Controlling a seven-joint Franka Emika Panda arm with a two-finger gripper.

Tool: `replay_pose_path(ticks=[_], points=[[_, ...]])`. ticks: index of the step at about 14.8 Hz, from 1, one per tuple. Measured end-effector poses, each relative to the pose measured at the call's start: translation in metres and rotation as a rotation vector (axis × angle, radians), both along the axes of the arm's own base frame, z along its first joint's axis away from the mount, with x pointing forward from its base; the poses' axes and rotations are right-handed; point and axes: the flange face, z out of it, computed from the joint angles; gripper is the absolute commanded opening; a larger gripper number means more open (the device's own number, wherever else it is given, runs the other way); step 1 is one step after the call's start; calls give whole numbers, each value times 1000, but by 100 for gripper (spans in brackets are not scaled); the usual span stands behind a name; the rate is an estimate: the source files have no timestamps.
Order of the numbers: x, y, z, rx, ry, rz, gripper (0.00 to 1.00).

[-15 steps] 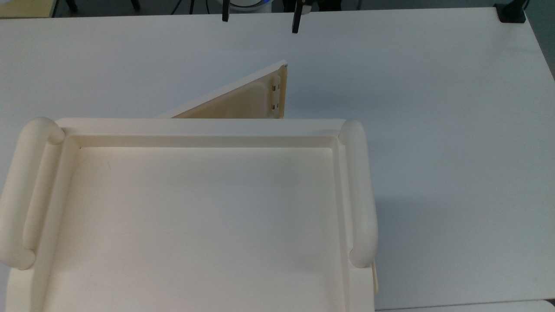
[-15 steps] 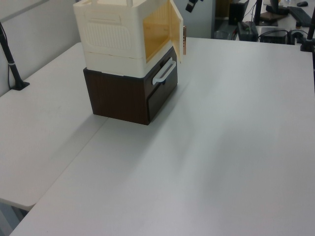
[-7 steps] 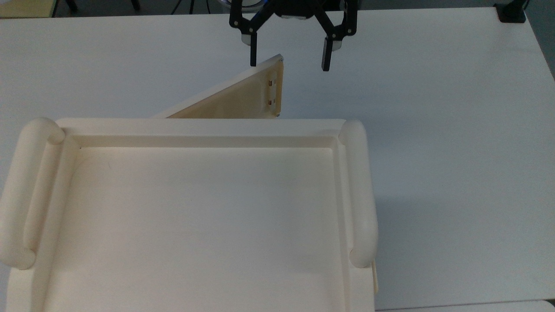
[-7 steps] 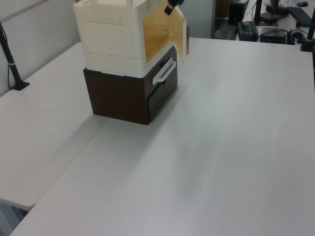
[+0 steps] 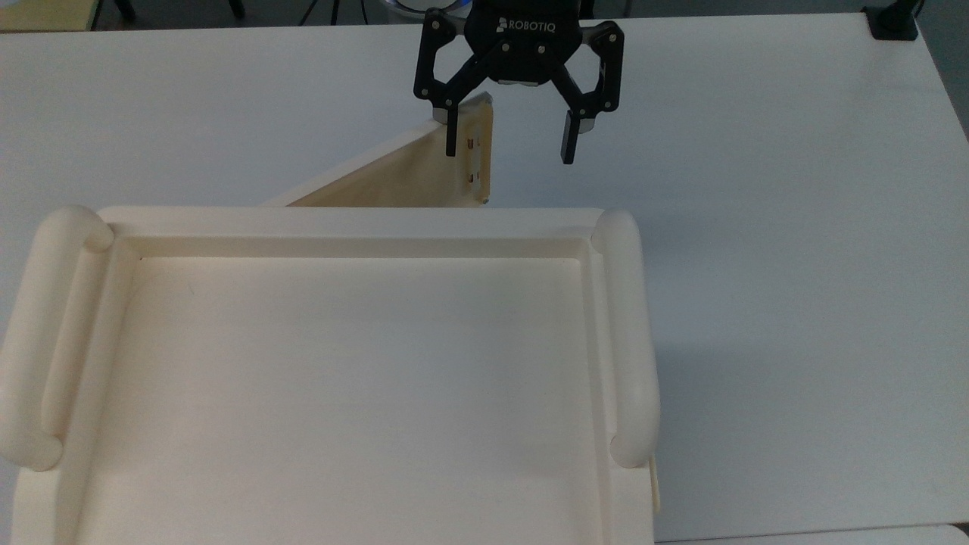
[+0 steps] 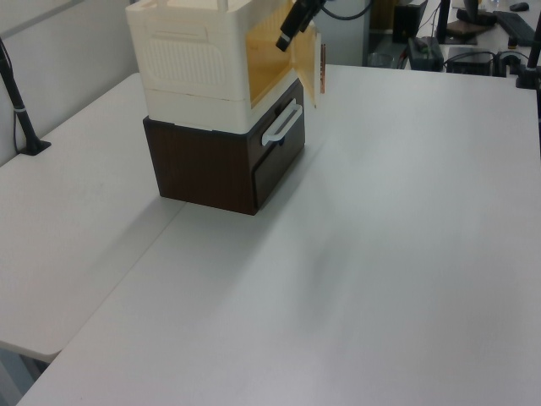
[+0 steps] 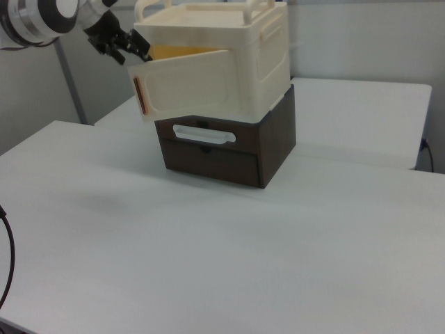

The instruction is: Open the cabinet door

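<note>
Inspector: Since a second ago the gripper [image 5: 509,145] has come down from the far edge of the top view, where only its fingertips showed, to the free edge of the cabinet door [image 5: 394,175]. The door has swung slightly further out over the same interval.

Clerk: What does that mean for the task?

Inspector: The door already stands partly open, angled away from the cream cabinet [image 6: 203,68] with the yellow interior exposed in the left view. My judgement: the task is under way, not finished, and the arm is placed to swing the panel wider.

Clerk: State of the gripper?

Inspector: Spread wide, holding nothing. In the top view one finger [image 5: 451,136] overlaps the door's free end, next to the strip handle [image 5: 485,155] with its copper-coloured fittings; the other finger hangs beyond the edge over the white table [image 5: 757,227]. Whether the near finger touches the panel cannot be told.

Clerk: And the door's position overall?

Inspector: Hinged at the cabinet's front on the top view's left, above the dark brown drawer unit [image 7: 222,149], free end directly under the gripper [image 7: 118,42] in the right view
</note>
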Motion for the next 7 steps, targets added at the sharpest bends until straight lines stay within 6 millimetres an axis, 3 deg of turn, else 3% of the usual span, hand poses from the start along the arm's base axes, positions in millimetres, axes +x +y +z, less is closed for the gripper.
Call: replay_pose_path(ticks=[3,7], points=[[-11,-18,-5,-54,132,-11,100],[-35,-54,7,-113,275,4,100]])
